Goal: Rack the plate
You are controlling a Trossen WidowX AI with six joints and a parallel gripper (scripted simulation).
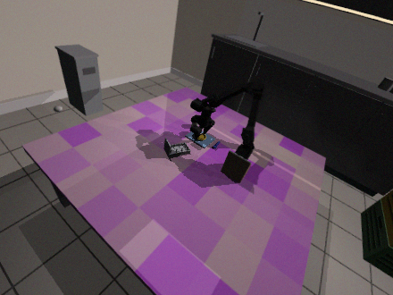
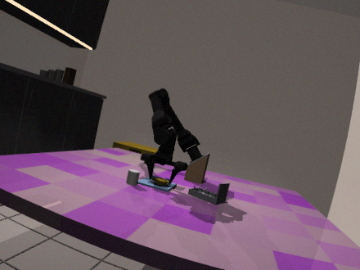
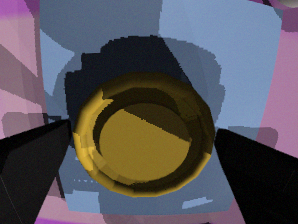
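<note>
The yellow round plate (image 1: 202, 138) (image 2: 159, 181) (image 3: 145, 150) lies flat on a light blue board (image 1: 208, 144) (image 2: 168, 188) (image 3: 245, 65). My gripper (image 1: 201, 135) (image 2: 161, 182) (image 3: 145, 132) is open and low over the board, with one fingertip on each side of the plate, close beside its rim. Whether the tips touch the rim cannot be told. The grey dish rack (image 1: 180, 149) (image 2: 203, 194), with several small upright rails and a tall end wall, stands on the table beside the board.
A brown upright panel (image 1: 236, 167) (image 2: 196, 170) stands by the arm's base. A grey cylinder (image 2: 132, 177) stands beside the board on the side away from the rack. A small blue item (image 1: 216, 145) lies near the board's edge.
</note>
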